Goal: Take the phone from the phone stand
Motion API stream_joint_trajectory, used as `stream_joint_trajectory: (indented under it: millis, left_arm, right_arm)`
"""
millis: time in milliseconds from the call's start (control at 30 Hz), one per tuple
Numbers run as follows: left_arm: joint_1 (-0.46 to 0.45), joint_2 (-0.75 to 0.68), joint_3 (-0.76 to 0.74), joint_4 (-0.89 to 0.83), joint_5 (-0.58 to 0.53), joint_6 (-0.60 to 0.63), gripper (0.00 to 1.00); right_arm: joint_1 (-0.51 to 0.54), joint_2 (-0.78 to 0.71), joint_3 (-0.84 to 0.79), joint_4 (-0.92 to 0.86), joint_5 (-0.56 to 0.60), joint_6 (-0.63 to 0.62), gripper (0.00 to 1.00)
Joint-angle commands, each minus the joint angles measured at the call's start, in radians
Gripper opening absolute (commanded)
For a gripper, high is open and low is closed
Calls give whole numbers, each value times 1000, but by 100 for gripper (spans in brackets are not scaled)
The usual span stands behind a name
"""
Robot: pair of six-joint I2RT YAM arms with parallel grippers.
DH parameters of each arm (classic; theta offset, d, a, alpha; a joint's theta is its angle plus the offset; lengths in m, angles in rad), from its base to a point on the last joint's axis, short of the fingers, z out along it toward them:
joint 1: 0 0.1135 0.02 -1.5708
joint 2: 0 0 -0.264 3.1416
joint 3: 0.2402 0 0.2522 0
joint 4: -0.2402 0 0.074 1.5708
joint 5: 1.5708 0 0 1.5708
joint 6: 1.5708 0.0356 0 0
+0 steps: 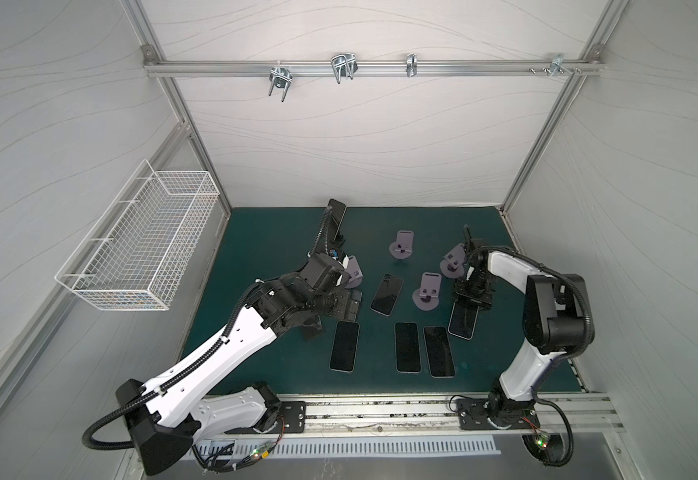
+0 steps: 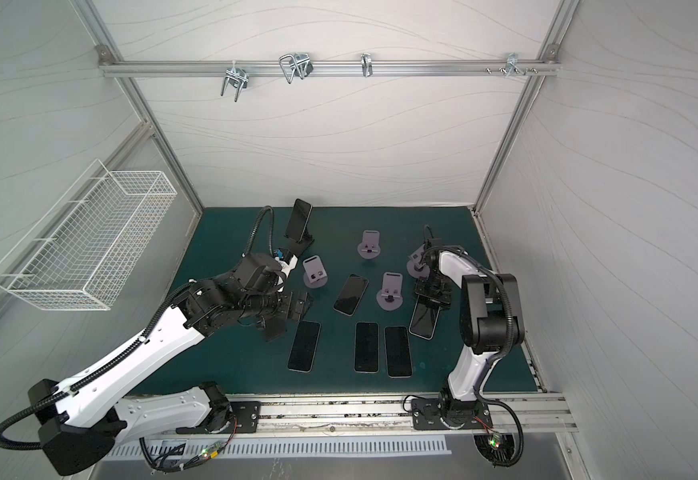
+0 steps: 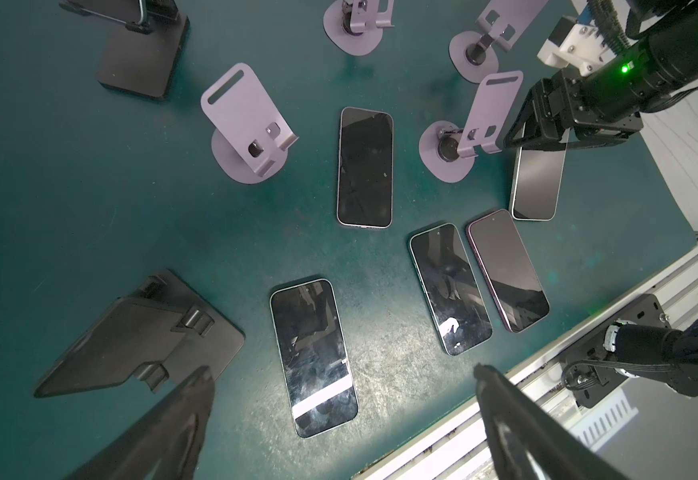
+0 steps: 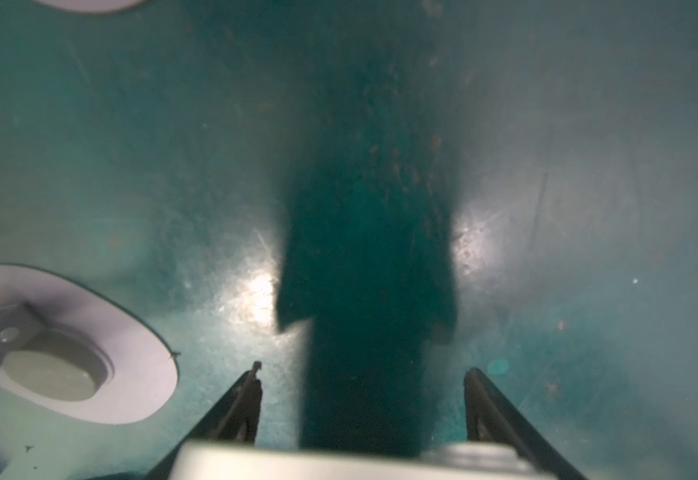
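Seemingly pinching the phone (image 1: 462, 322) by its far end in the half-open right gripper (image 1: 472, 297) near the mat's (image 1: 255, 249) right edge, risking a slip from that end-only hold or a knock into the stand (image 1: 426, 291) just beside, with the left gripper (image 3: 343, 369) wide open, empty.

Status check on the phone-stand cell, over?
Left gripper open, empty. Right gripper shut on held phone at right. Rear phone on black stand, untouched. Purple stand roughly between left gripper and it.
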Motion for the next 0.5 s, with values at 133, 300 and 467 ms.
stream_joint_trajectory:
  millis: [133,300,467]
  left_arm:
    - [-2,9,50,34,10,18,99]
    - [-2,13,52,32,12,12,99]
    - [-3,16,67,24,20,1,99]
  right_arm:
    - [4,39,-14,21,11,18,63]
    - [43,70,6,5,42,21,63]
    - [70,84,23,3,42,37,63]
